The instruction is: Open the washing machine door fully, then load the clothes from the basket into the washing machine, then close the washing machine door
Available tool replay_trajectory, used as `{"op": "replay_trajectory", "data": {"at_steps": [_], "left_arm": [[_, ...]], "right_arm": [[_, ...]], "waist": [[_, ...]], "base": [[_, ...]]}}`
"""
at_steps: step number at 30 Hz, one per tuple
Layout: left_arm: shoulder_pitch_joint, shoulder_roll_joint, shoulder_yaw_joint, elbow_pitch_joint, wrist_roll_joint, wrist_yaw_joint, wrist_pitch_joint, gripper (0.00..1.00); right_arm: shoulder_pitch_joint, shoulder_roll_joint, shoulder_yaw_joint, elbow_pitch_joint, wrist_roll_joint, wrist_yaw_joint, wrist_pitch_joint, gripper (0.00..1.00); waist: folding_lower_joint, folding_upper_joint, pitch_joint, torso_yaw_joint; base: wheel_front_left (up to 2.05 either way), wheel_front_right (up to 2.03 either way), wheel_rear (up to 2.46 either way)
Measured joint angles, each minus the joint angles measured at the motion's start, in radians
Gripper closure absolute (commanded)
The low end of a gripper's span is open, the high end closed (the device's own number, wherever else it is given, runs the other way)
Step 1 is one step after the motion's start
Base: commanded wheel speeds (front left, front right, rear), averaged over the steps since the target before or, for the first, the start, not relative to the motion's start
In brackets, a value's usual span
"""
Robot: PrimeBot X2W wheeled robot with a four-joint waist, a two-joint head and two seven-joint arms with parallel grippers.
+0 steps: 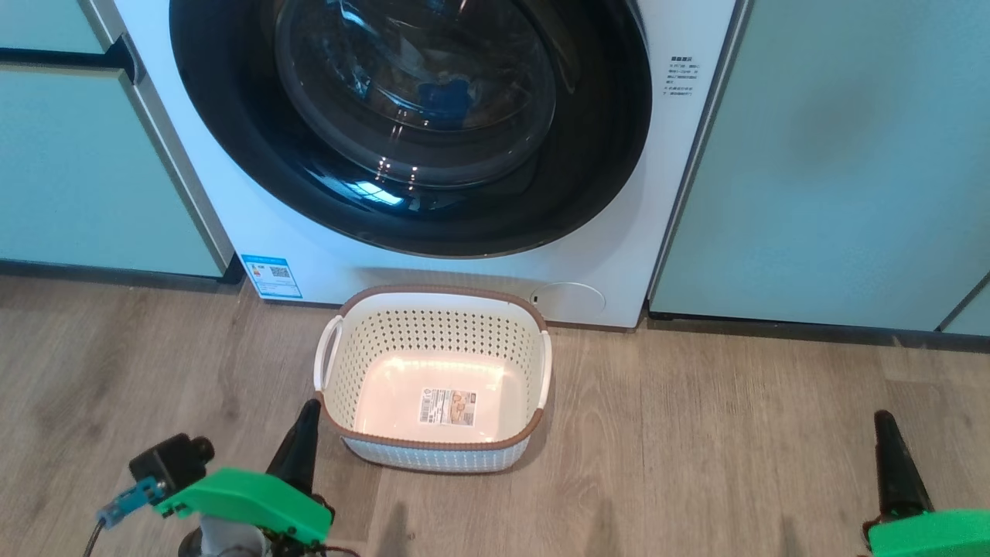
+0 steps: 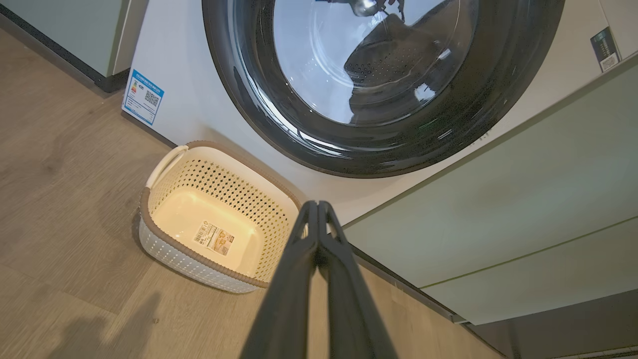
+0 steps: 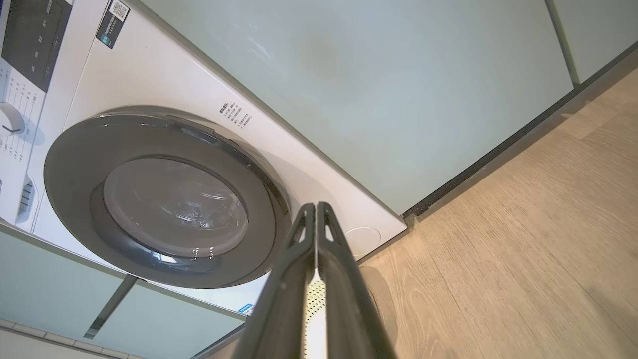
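I am reading left gripper [image 1: 311,404] and right gripper [image 1: 883,418] fully closed, gripping nothing. The basket [image 1: 441,292] is standing just before the washing machine [image 1: 332,263]; the washing machine door [image 1: 224,139] is sitting shut.

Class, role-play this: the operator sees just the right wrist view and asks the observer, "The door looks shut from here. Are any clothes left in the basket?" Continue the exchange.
Observer: None; the head view shows the basket empty, just a label on its bottom.
Operator: Where is the left gripper?
Observer: The left gripper is shut, its tip beside the basket's left side in the head view.
Operator: Anything in the drum?
Observer: A blue patch shows behind the washing machine door glass; whether it is cloth, I cannot tell.
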Motion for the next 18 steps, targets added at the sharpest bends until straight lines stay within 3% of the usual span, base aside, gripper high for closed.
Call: {"op": "replay_trajectory", "data": {"at_steps": [18], "left_arm": [[-0.022, -0.013, 0.026, 0.040, -0.208, -0.017, 0.041, 1.00]], "right_arm": [[-0.039, -0.002, -0.015, 0.035, 0.198, 0.000, 0.044, 1.00]], "waist": [[0.0000, 0.0000, -0.002, 0.008]], "base": [[0.00, 0.00, 0.00]]}}
